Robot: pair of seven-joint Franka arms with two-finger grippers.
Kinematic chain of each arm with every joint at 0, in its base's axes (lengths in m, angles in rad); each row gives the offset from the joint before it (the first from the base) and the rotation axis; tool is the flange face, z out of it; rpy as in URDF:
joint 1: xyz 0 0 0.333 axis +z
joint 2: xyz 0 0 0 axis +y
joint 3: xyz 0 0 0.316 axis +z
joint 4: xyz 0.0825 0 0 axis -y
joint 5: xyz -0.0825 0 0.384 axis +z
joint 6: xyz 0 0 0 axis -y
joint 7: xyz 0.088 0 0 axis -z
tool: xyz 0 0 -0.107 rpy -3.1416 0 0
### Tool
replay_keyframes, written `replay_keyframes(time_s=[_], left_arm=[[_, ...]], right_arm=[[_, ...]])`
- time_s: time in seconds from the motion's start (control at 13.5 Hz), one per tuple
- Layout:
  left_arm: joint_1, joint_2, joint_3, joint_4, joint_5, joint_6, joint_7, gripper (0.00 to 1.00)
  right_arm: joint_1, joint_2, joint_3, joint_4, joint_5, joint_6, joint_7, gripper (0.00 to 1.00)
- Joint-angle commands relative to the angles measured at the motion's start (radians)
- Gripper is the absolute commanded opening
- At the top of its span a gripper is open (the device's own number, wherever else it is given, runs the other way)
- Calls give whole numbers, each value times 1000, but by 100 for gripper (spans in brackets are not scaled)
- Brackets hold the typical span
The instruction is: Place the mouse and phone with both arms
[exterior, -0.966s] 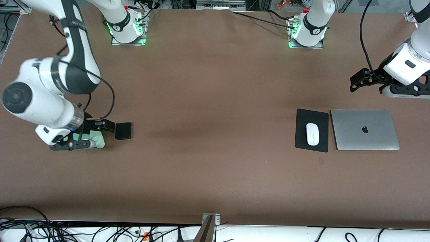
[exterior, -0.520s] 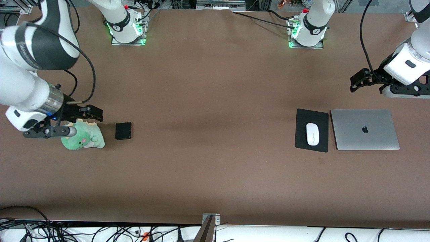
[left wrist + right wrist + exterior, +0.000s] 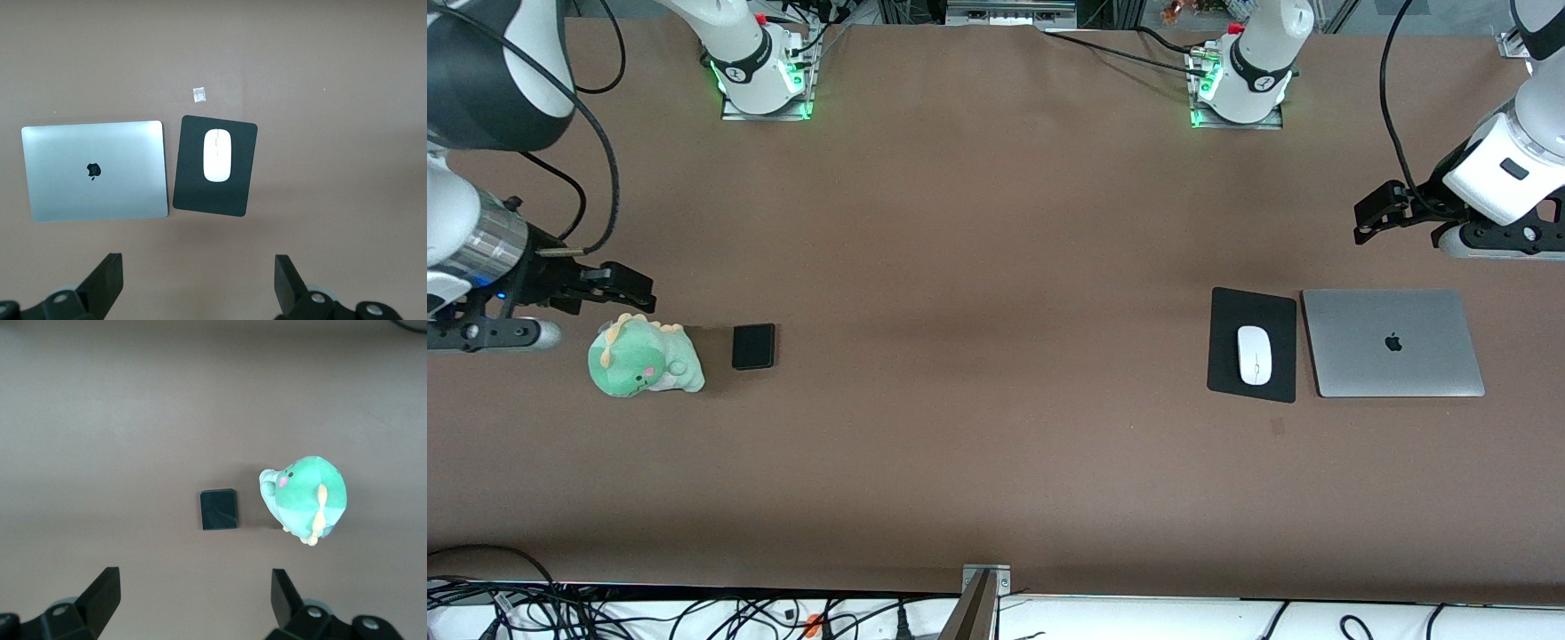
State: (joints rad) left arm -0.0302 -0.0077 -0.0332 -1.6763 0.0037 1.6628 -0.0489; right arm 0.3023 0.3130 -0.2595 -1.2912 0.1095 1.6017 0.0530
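One green plush dinosaur (image 3: 643,360) sits just beside the one phone (image 3: 753,346), both on the bare table (image 3: 996,267) near the right gripper (image 3: 618,286), which hangs empty above the table, fingers (image 3: 100,590) spread wide. Toward the left arm's end, one mouse (image 3: 1254,355) lies on one black mouse pad (image 3: 1232,307), one closed silver laptop (image 3: 1392,342) just beside it. The left gripper (image 3: 1374,212) hovers empty over the table by the laptop, jaws wide apart.
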Motion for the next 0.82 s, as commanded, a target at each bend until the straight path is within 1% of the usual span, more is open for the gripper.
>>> replay_keyframes(time_s=[0.0,0.07,0.22,0.3,0.45,0.59,0.74], left_arm=[[3,9,-5,30,2,-26,14,100],[3,9,-5,30,2,-26,14,100],[3,9,-5,30,2,-29,14,100],[3,9,-5,30,2,-31,14,100],[1,11,-5,38,-5,-31,11,100],[1,18,-5,59,-25,-43,9,100],[0,28,-5,78,-24,-61,11,100]], right_arm=[[-40,-72,19,-19,-7,-28,60,100],[-80,-106,54,-46,-11,-26,65,100],[-208,-167,191,-105,-54,-5,67,100],[-245,-179,235,-120,-69,6,73,100],[-250,-207,233,-163,-71,23,73,100],[-250,-207,229,-172,-86,26,68,100],[-250,-207,227,-174,-99,-6,56,100]])
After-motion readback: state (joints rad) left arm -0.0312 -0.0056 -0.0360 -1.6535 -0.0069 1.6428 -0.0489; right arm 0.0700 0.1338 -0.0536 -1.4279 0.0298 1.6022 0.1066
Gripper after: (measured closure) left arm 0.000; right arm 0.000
